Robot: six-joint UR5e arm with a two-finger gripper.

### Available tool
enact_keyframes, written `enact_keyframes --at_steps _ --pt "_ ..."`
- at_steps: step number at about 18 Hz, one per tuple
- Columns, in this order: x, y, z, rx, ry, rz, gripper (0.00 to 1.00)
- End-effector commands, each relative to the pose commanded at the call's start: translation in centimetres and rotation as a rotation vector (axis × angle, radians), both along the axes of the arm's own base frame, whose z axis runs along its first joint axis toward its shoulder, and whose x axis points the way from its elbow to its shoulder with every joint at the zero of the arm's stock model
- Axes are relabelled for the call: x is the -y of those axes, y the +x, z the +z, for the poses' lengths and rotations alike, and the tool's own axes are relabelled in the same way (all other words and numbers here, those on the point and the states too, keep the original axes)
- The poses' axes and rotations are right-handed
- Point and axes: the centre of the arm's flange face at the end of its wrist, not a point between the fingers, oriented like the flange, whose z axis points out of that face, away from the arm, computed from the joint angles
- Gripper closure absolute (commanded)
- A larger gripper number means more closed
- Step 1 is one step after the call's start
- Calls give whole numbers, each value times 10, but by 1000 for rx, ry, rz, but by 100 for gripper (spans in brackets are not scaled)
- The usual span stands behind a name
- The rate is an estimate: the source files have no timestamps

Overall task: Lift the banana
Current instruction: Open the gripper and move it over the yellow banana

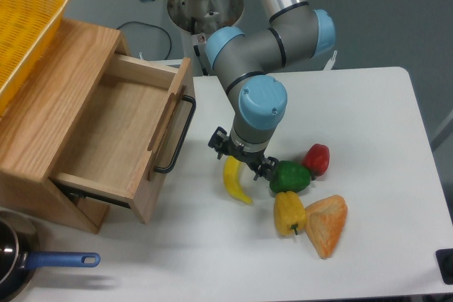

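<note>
— Where the open drawer (127, 129) juts out, what lies to its right?
— The banana (233, 182) lies on the table (368, 111), well right of the drawer's handle.
— And the gripper (241, 164)?
— Spread apart, fingers still well above the banana's upper end, not visibly clamping it.

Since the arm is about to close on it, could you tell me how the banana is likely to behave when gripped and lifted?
The banana looks like a smooth moulded toy, so probably stiff and light. Its glossy curved skin may slip or twist in the pincer, which sits near its upper end, so the pointed tip could swing down. It lies flat, so rolling seems unlikely.
</note>
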Motion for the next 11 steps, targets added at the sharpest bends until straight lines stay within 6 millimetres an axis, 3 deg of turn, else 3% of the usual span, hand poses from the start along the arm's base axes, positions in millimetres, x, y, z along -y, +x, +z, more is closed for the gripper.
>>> enact_keyframes --at_steps 3,6,8,11 --pt "2 4 -8 7 -17 -5 0" --pt "1 2 -42 22 -85 -13 0" --pt "-1 0 -54 -4 -113 -26 0" --pt "-3 -2 -53 -14 -102 -30 0"
